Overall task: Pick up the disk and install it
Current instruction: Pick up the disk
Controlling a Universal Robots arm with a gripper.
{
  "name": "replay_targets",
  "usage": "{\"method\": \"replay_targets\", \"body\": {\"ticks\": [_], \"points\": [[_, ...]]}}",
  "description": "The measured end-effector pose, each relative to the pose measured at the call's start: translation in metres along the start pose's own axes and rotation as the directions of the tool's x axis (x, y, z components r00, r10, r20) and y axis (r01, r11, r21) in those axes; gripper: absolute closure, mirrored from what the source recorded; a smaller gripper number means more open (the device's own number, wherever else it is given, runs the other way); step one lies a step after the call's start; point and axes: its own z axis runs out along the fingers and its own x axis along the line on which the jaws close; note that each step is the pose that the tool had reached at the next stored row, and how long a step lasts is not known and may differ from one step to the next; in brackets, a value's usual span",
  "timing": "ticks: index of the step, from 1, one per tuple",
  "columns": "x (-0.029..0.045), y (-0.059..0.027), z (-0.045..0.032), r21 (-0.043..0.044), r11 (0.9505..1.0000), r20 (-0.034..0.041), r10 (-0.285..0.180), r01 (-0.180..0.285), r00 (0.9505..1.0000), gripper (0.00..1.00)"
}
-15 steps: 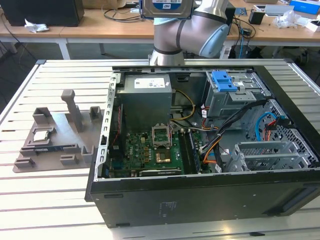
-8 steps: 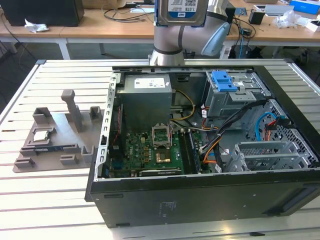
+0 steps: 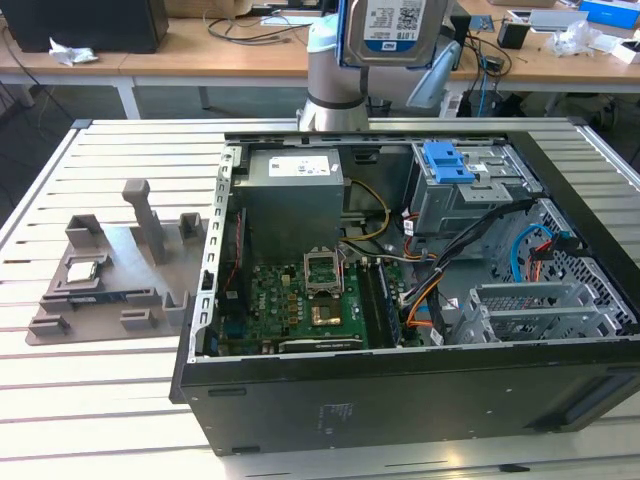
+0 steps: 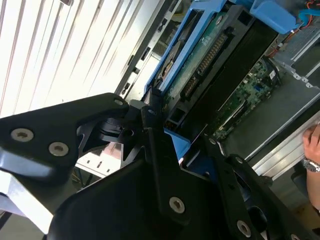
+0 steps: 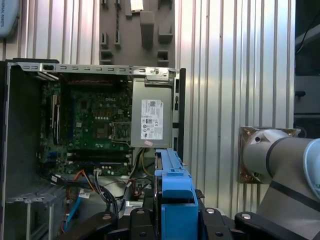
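Robotics lab or test workshop. Robot arm (image 3: 335,80) mounted on a slatted metal table (image 3: 100,400), its gripper (image 5: 175,212) clamped on the disk (image 3: 392,25). Below the jaws, an opened computer tower (image 3: 400,410), motherboard (image 3: 300,300) and wiring bare. Off to one side of the jaws, a grey parts fixture (image 3: 110,270). Beyond the jaws, wooden desks (image 3: 180,55) with cables (image 3: 240,25) and loose gear.

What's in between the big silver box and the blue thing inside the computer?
A loop of yellow wire crosses the gap between the silver box and the blue bracket, seen in the exterior view.
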Motion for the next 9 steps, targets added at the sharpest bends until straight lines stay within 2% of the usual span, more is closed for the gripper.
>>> {"method": "replay_targets", "body": {"ticks": [1,3,5,9], "points": [[0.0001,-0.0026,0.0014,-0.0003,1.0,-0.0001,0.0,0.0,1.0,0.64],[0.0007,-0.0151,0.0092,-0.0016,1.0,-0.0004,0.0,0.0,1.0,0.64],[0.0019,-0.0183,0.0134,-0.0018,1.0,-0.0002,0.0,0.0,1.0,0.64],[0.0193,-0.0192,0.0205,-0.0018,1.0,0.0032,0.0,0.0,1.0,0.64]]}}
